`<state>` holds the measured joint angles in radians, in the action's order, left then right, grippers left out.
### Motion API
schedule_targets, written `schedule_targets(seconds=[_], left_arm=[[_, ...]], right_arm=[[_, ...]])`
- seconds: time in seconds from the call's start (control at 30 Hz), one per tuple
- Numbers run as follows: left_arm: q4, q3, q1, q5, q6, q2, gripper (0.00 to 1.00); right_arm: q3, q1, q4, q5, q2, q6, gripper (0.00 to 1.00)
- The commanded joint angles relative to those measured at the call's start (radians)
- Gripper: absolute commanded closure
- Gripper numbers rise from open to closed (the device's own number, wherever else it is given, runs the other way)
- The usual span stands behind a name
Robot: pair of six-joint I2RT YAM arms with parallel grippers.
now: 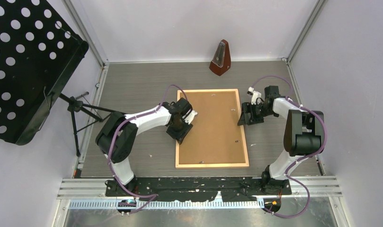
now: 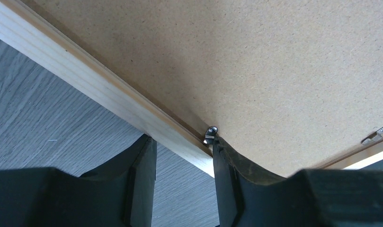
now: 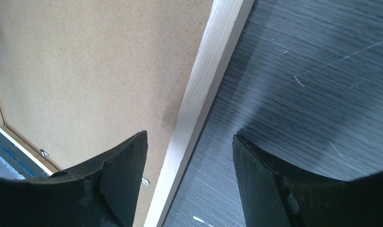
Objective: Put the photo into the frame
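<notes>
The light wood frame (image 1: 212, 165) lies flat on the grey table with the plain brown backing board (image 1: 213, 127) filling it. The photo is hidden. My left gripper (image 1: 180, 135) is open over the frame's left rail. In the left wrist view the rail (image 2: 85, 80) runs between the fingers, and the right finger (image 2: 227, 170) touches a small metal clip (image 2: 210, 132) at the board's edge (image 2: 251, 61). My right gripper (image 1: 244, 119) is open over the right rail (image 3: 203, 90), one finger above the board (image 3: 94, 71) and one above the table.
A brown metronome (image 1: 221, 58) stands at the back, beyond the frame. A black perforated music stand (image 1: 23, 66) on a tripod (image 1: 80, 113) is at the left. Walls close in the table on three sides. Other small clips (image 3: 145, 181) sit along the board's edge.
</notes>
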<state>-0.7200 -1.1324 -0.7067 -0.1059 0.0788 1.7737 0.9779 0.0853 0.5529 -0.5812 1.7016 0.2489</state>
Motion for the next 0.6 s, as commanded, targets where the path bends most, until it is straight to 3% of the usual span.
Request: schedule_targets(seconds=[0.0,0.4,0.5,0.57], left_arm=[[0.047,-0.014,-0.003,0.035,-0.019,-0.009,0.61],[0.056,-0.020,-0.002,0.040,-0.036,-0.046,0.75],[0.060,-0.019,-0.002,0.040,-0.042,-0.064,0.75],[0.063,-0.015,-0.002,0.039,-0.046,-0.077,0.68]], right_arm=[[-0.005,0.007,-0.007,0.003,0.001,0.014,0.28],[-0.006,0.006,-0.006,-0.004,0.004,0.016,0.28],[-0.005,0.007,-0.006,-0.005,0.002,0.017,0.28],[-0.005,0.007,-0.006,-0.005,-0.001,0.020,0.28]])
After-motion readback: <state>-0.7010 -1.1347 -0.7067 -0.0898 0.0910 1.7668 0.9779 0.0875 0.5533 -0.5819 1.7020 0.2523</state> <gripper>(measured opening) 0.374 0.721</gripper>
